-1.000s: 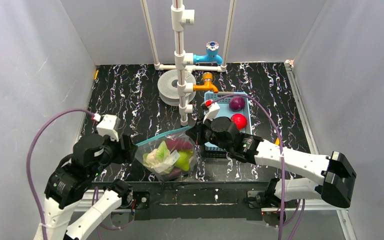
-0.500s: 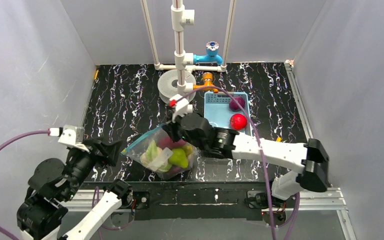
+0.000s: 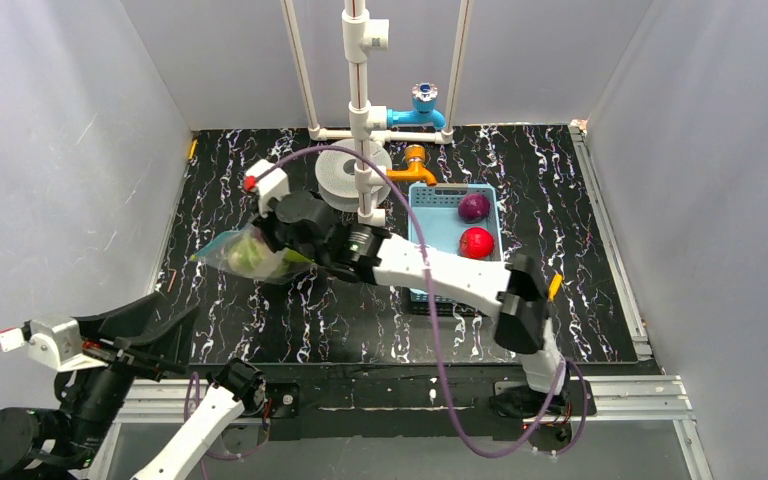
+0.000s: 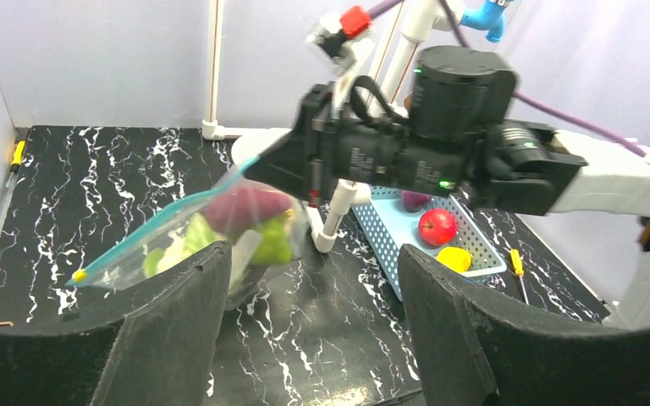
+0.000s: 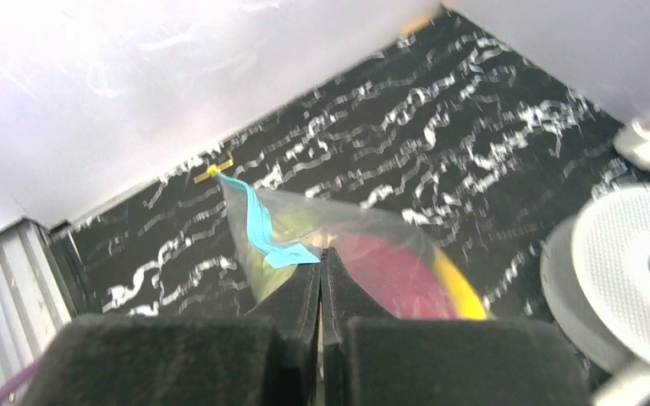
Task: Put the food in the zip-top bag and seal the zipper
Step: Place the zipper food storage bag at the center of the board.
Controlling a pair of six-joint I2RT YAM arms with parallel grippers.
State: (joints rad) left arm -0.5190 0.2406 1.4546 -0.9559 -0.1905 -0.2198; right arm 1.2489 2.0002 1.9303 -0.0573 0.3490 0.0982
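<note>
The zip-top bag (image 3: 245, 253) holds green, pale, maroon and yellow food (image 4: 250, 222) and hangs tilted over the left half of the table. My right gripper (image 5: 322, 257) is shut on the bag's top corner, at one end of the blue zipper (image 5: 254, 222). In the left wrist view the zipper (image 4: 156, 238) slopes down to the left from the right gripper (image 4: 264, 166). My left gripper (image 4: 309, 326) is open and holds nothing, high at the near left corner (image 3: 160, 322), apart from the bag. More food lies in the basket: a red apple (image 3: 476, 241), a purple piece (image 3: 473, 206) and a yellow piece (image 4: 454, 258).
A light-blue basket (image 3: 423, 205) stands right of centre. A white pipe stand (image 3: 365, 170) with blue and orange taps rises at the back, with a white roll (image 3: 338, 172) at its foot. A small yellow-handled screwdriver (image 4: 517, 263) lies right of the basket.
The right arm has swung the bag up and leftward across the table. The left gripper has let go of the bag, opened wider and drawn back to the near left corner.
</note>
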